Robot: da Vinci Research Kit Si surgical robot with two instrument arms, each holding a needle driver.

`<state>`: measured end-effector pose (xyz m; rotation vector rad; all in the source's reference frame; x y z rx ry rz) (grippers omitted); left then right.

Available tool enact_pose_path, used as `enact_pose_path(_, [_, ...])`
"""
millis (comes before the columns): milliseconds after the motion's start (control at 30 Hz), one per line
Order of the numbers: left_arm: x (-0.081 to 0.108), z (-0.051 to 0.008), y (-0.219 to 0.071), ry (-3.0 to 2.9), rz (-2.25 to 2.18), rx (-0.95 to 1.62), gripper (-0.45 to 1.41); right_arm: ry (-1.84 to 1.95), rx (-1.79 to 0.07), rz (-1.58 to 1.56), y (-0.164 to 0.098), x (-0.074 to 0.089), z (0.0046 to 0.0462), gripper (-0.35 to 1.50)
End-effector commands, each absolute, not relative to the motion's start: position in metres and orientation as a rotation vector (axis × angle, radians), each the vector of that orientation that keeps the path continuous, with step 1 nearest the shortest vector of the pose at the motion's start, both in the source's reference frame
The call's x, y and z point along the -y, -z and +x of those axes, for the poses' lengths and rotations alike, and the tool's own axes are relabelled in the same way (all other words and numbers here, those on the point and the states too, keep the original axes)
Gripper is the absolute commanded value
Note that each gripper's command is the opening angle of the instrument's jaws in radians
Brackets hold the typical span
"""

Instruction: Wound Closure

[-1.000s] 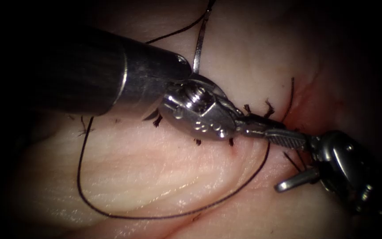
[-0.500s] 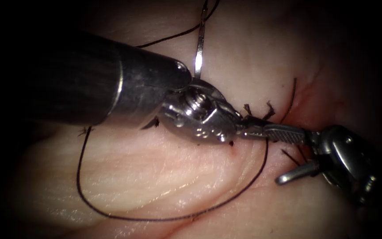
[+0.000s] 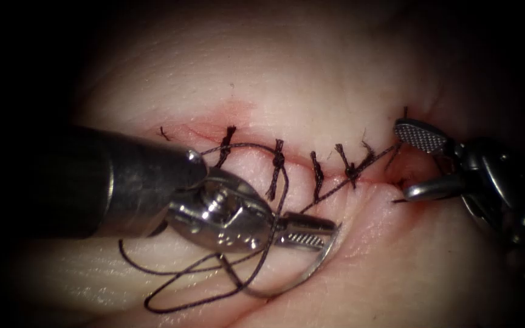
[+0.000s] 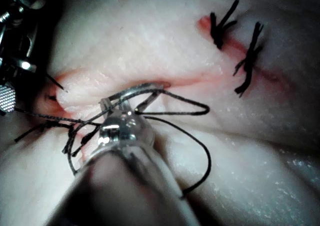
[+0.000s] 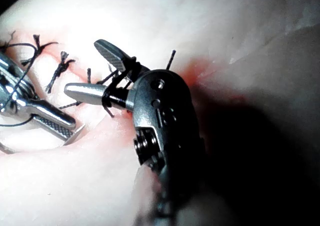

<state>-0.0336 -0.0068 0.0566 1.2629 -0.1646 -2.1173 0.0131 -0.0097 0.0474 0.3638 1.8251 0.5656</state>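
The tissue (image 3: 311,79) carries a cut closed by several dark stitches (image 3: 277,161). My left tool (image 3: 334,231) lies just below the stitch line, jaws shut on the curved needle (image 3: 302,276) near one end. The needle arcs down and to the left over the tissue surface, out of the tissue. In the left wrist view the same jaws (image 4: 125,103) grip the needle (image 4: 140,89). Thread (image 3: 341,185) runs from the left jaws to the cut's right end. There my right tool (image 3: 403,161) stands open, with thread (image 5: 107,99) wound around its jaws (image 5: 82,66) but nothing clamped.
Slack thread (image 3: 171,285) lies in loops on the tissue below the left tool's wrist. Red fluid (image 3: 414,167) stains the open right end of the cut. Cut ends of thread (image 3: 369,146) stick up from the knots.
The left tool has moved down and left, away from the right tool, and now has the needle that lay above its shaft. The right tool has risen, its jaws still open.
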Motion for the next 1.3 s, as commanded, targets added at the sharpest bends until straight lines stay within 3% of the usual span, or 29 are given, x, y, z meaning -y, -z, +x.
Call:
enact_pose_path(33, [0.0068,-0.0341,-0.0569,2.117,1.263,0.167,-0.03,-0.569,-1.823,0.361,-0.0478,0.0097,0.0139,0.96])
enact_pose_path(100, [0.0069,-0.0338,-0.0564,2.114,1.27,0.161,-0.06,-0.575,-1.815,0.355,-0.0479,0.0098,0.0136,0.96])
enact_pose_path(167, [0.0067,-0.0331,-0.0554,2.142,1.254,0.193,0.17,-0.583,-1.805,0.345,-0.0478,0.0099,0.0133,0.96])
enact_pose_path(200, [0.0065,-0.0328,-0.055,2.158,1.261,0.223,0.19,-0.584,-1.803,0.343,-0.0478,0.0099,0.0132,0.96])
enact_pose_path(333, [0.0063,-0.0321,-0.0542,2.205,1.253,0.258,0.1,-0.583,-1.801,0.339,-0.0479,0.0102,0.0132,0.96])
enact_pose_path(367, [0.0063,-0.0321,-0.0542,2.214,1.247,0.26,-0.03,-0.583,-1.801,0.338,-0.0479,0.0102,0.0134,0.96])
enact_pose_path(400, [0.0064,-0.032,-0.0542,2.226,1.239,0.263,-0.45,-0.582,-1.801,0.337,-0.048,0.0103,0.0134,0.96])
enact_pose_path(833, [0.0072,-0.0322,-0.0538,2.278,1.248,0.271,-0.45,-0.682,-1.738,0.345,-0.0479,0.0109,0.0134,0.93])
enact_pose_path(1067, [0.0072,-0.0334,-0.0525,2.302,1.286,0.305,-0.45,-0.853,-1.516,0.325,-0.0477,0.0112,0.013,0.94])
enact_pose_path(1167, [0.0072,-0.0347,-0.0518,2.305,1.301,0.293,-0.45,-0.98,-1.43,0.343,-0.0475,0.0113,0.0129,0.83])
enact_pose_path(1300, [0.0077,-0.0361,-0.0517,2.297,1.303,0.303,-0.45,-1.055,-1.308,0.289,-0.0473,0.0111,0.013,1.01])
